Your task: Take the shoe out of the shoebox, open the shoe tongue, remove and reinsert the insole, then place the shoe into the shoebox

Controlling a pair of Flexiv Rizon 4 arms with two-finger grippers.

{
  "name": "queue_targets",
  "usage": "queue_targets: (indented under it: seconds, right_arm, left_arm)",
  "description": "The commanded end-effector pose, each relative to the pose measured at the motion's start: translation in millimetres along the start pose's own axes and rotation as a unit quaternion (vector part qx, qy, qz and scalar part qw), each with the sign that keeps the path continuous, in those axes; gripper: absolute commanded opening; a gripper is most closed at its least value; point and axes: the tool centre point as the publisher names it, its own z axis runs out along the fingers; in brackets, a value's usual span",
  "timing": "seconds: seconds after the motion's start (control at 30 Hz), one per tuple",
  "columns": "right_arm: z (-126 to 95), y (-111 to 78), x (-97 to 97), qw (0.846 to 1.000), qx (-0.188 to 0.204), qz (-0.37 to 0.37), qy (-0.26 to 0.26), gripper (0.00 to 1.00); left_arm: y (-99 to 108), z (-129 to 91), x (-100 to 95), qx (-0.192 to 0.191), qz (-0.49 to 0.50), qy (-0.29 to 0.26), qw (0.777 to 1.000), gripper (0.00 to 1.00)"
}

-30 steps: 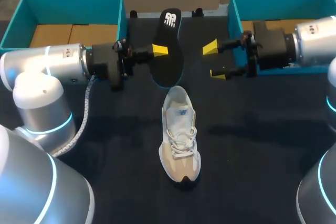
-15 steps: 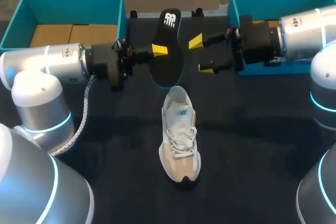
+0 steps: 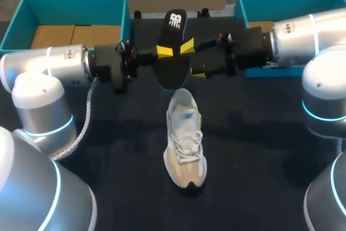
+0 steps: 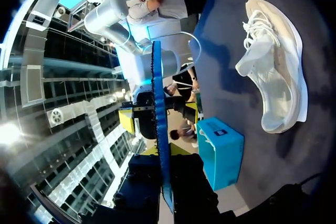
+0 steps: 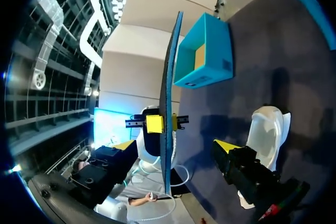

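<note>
While the left fingers (image 3: 165, 51) pinch the insole (image 3: 173, 60) level over the worktop (image 3: 124, 144), the right fingers (image 3: 187, 46) stand spread just beside it.
Head view: the shoe (image 3: 185, 142) lies on the worktop, nearer the robot than the insole. Left wrist view: insole edge-on, clamped; shoe beyond it on its sole. Right wrist view: insole edge-on ahead of the spread fingers.

Light comes from above, even and fairly bright. The dark table (image 3: 124, 160) swallows it, so shadows are soft; a broad one lies beneath my right arm (image 3: 303, 39). My left arm (image 3: 48, 68) carries a pale sheen on its silver shell. From my left wrist the white shoe (image 4: 273, 77) looks nearly washed out, with a dark shadow beside its sole, and the edge of the insole (image 4: 159, 145) gleams blue.
</note>
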Motion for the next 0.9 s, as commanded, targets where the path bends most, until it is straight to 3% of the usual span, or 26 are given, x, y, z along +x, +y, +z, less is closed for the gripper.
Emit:
queue_targets:
  seconds: [0.03, 0.17, 0.53, 0.9]
  right_arm:
    - [14.5, 3.8, -1.2, 1.000, 0.002, 0.001, 0.002, 0.70]
    - [19.8, 3.9, -3.0, 1.000, 0.012, 0.003, 0.007, 0.61]
    - [27.6, 2.6, -3.2, 1.000, 0.019, 0.003, 0.014, 0.50]
    - [29.1, -1.5, -1.7, 1.000, 0.020, 0.003, 0.018, 0.52]
  left_arm:
    - [-0.7, 1.7, 0.4, -0.002, 0.001, 0.000, 1.000, 0.00]
    - [-0.7, 1.7, 0.4, -0.002, 0.001, 0.000, 1.000, 0.00]
    - [-0.7, 1.7, 0.4, -0.002, 0.001, 0.000, 1.000, 0.00]
    - [-0.7, 1.7, 0.4, -0.002, 0.001, 0.000, 1.000, 0.00]
